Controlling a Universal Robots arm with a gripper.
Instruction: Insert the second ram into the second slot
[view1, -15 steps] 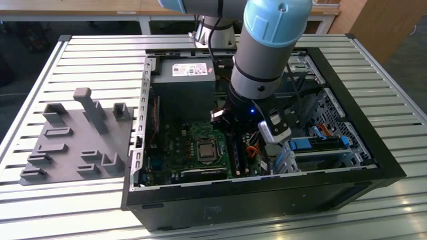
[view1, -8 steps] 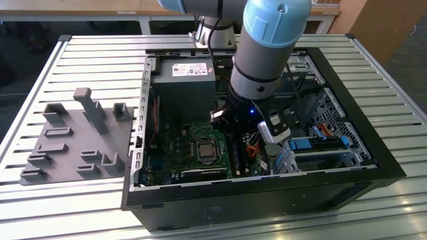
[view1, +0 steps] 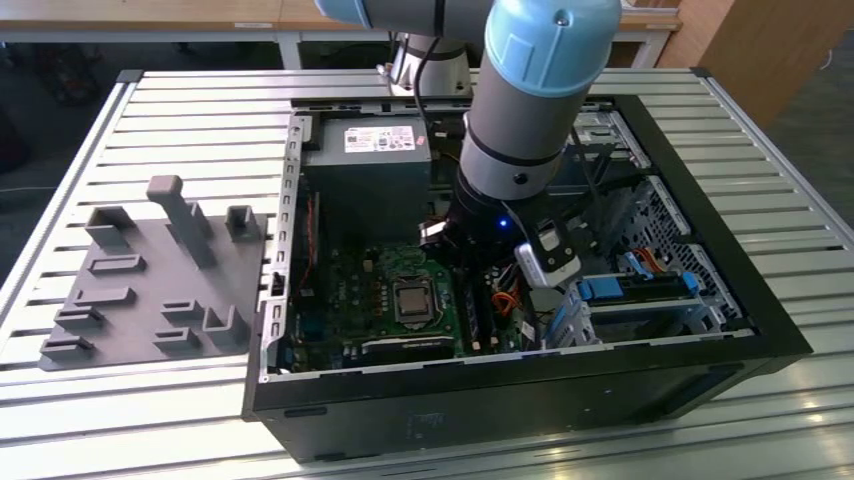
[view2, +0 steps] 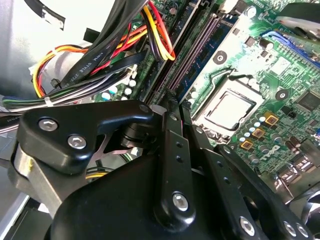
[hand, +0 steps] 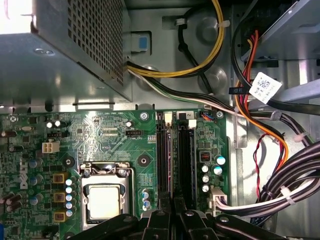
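Since I'm down inside the PC case (view1: 747, 300), I take the CPU socket (hand: 106, 200) as my ref pt. My gripper (hand: 173, 207) hangs just beside the socket, over the two RAM slots (hand: 162, 150), which run side by side along the socket's edge. The fingers (view2: 175, 150) are pressed nearly together w/ only a slim gap. I can't tell if the second ram is pinched edge-on in that gap. Blue sticks show at the RAM slots, but whether I have one between the pads isn't clear. Which slot counts as second I can't say.

Handling, as I judge it: the stick is light, thin and stiff but brittle, w/ chips and contacts that won't like squeezing or twisting. Best held by the flat faces near the top edge, centred, kept square to the slot. The cable bundle (hand: 280, 185) lies on the far side of the slots from the socket, close enough to snag.
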